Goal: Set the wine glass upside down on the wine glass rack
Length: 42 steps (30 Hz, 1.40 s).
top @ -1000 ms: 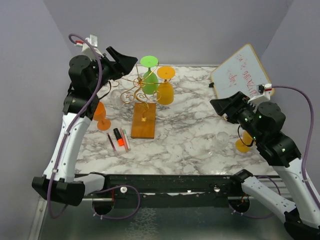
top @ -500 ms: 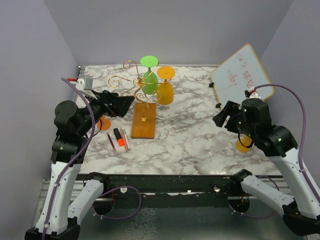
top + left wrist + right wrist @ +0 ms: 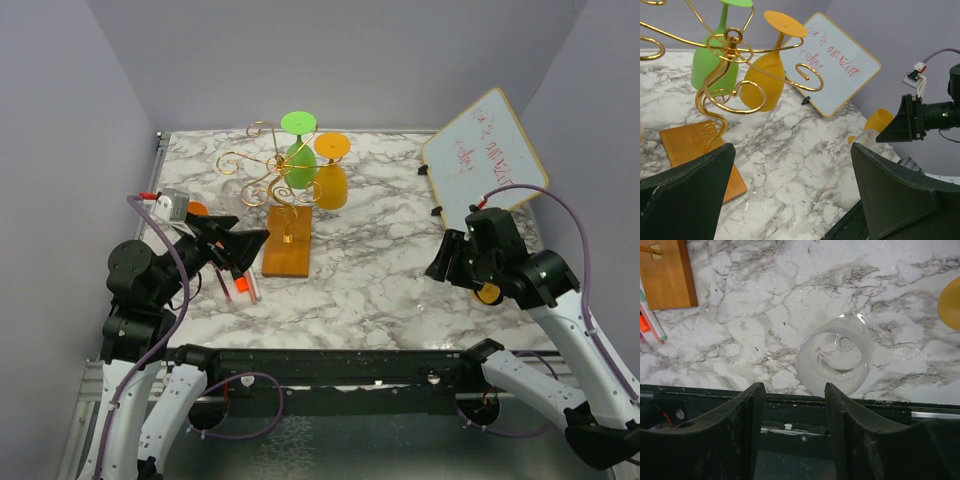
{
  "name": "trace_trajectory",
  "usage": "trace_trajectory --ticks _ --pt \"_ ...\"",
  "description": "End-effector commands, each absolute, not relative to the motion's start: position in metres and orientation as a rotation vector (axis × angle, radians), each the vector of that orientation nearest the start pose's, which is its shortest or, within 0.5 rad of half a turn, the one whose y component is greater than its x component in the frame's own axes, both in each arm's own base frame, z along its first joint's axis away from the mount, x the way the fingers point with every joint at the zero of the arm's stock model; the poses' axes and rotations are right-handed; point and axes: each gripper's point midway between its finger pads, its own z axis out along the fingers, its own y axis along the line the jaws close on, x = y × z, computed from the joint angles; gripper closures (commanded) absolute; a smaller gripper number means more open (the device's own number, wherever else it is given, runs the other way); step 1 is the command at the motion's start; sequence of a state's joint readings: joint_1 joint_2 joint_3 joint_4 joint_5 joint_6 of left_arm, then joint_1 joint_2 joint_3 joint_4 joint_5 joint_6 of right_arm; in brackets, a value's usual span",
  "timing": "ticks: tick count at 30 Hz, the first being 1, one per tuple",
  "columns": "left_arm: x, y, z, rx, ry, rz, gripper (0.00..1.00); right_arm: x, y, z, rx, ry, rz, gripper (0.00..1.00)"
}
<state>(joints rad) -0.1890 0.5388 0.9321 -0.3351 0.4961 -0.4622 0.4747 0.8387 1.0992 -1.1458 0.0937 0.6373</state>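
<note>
The gold wire wine glass rack (image 3: 272, 178) stands on its orange-brown wooden base (image 3: 286, 243) at mid-table, and it also shows in the left wrist view (image 3: 729, 60). A green glass (image 3: 300, 160) and a yellow glass (image 3: 332, 183) hang upside down on it. A clear wine glass (image 3: 834, 360) stands upright near the table's front edge, just beyond and right of my right gripper (image 3: 794, 390), which is open and empty. In the top view the right gripper (image 3: 443, 267) covers that glass. My left gripper (image 3: 243, 246) is open and empty, left of the base.
A whiteboard (image 3: 485, 152) leans at the back right. An orange glass (image 3: 488, 293) sits under the right arm and another (image 3: 197, 209) at the left. Pens and markers (image 3: 240, 284) lie left of the wooden base. The black front rail (image 3: 840, 405) runs close below the clear glass.
My left arm has pulled back from the rack toward the near left and lowered. My right arm has swung forward and down, now covering the clear glass in the top view.
</note>
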Motion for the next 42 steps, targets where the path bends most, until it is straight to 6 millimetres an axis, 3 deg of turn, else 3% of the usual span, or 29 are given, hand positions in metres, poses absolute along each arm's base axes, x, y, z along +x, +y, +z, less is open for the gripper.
trace_trajectory --ticks 1,9,15,17,21,27,33,42 --pt "0.184 -0.141 0.36 0.209 1.586 -0.918 0.01 0.181 0.11 0.208 0.191 2.502 0.402 0.45" --pt "0.174 -0.144 0.34 0.188 1.62 -0.978 0.01 0.191 0.112 0.189 0.156 2.554 0.342 0.54" --pt "0.178 -0.138 0.324 0.065 1.68 -0.982 0.01 0.191 0.117 0.184 0.124 2.573 0.363 0.6" --pt "0.18 -0.136 0.319 0.004 1.71 -0.989 0.01 0.192 0.121 0.183 0.118 2.576 0.384 0.68" --pt "0.177 -0.141 0.311 -0.043 1.755 -1.053 0.01 0.193 0.133 0.185 0.121 2.566 0.475 0.97" --pt "0.175 -0.148 0.297 -0.158 1.825 -1.164 0.01 0.213 0.164 0.23 0.055 2.354 0.709 0.99" --pt "0.178 -0.151 0.301 -0.22 1.869 -1.205 0.01 0.236 0.188 0.263 0.026 2.122 0.886 0.99" --pt "0.194 -0.149 0.252 -0.659 1.982 -1.296 0.02 0.244 0.207 0.298 -0.071 1.896 1.004 0.99"
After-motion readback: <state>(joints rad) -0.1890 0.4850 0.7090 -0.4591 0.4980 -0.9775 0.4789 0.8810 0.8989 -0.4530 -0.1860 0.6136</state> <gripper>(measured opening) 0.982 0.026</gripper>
